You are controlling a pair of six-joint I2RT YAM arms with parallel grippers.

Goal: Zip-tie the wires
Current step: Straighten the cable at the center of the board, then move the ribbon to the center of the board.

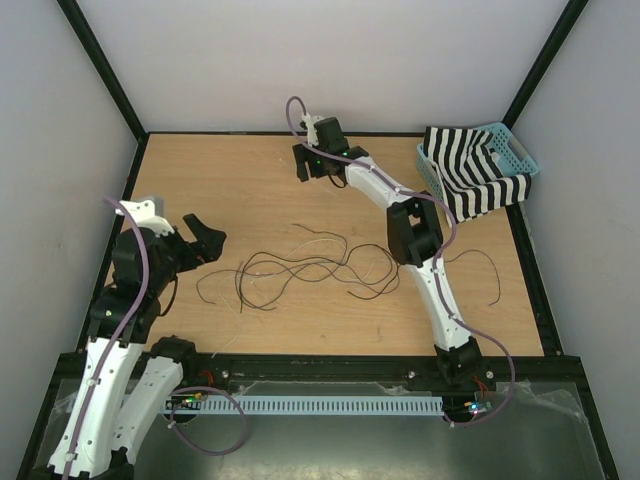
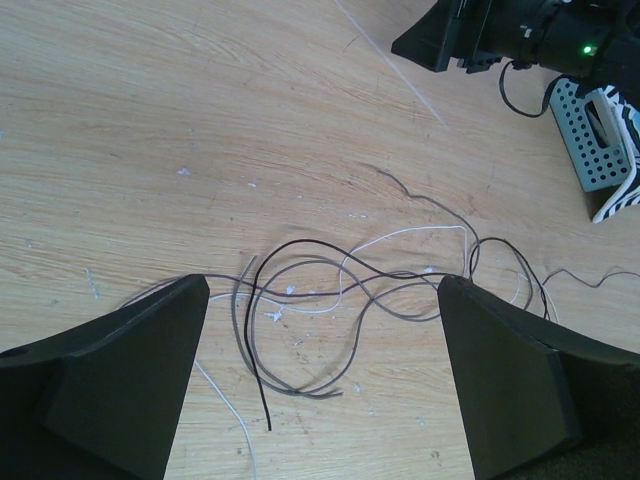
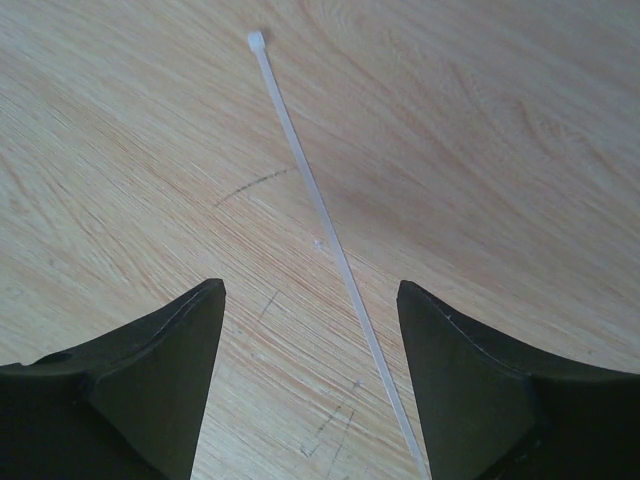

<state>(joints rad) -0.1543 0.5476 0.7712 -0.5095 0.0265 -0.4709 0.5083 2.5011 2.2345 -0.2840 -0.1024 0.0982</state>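
Note:
The wires (image 1: 300, 268) lie loose on the wooden table's middle, thin black and pale grey strands in loops. In the left wrist view the wires (image 2: 310, 290) lie on the table between and just beyond my open fingers. My left gripper (image 1: 205, 240) is open and empty, left of the bunch, and shows in its own view (image 2: 325, 285). My right gripper (image 1: 308, 165) is open and empty near the table's far edge. In its own view the right gripper (image 3: 310, 290) hangs over a white zip tie (image 3: 320, 220) lying flat between the fingers. The tie also shows faintly in the left wrist view (image 2: 395, 65).
A teal basket (image 1: 520, 150) with a black-and-white striped cloth (image 1: 470, 180) stands at the back right corner. One separate black strand (image 1: 490, 270) lies right of the right arm. A dark frame edges the table.

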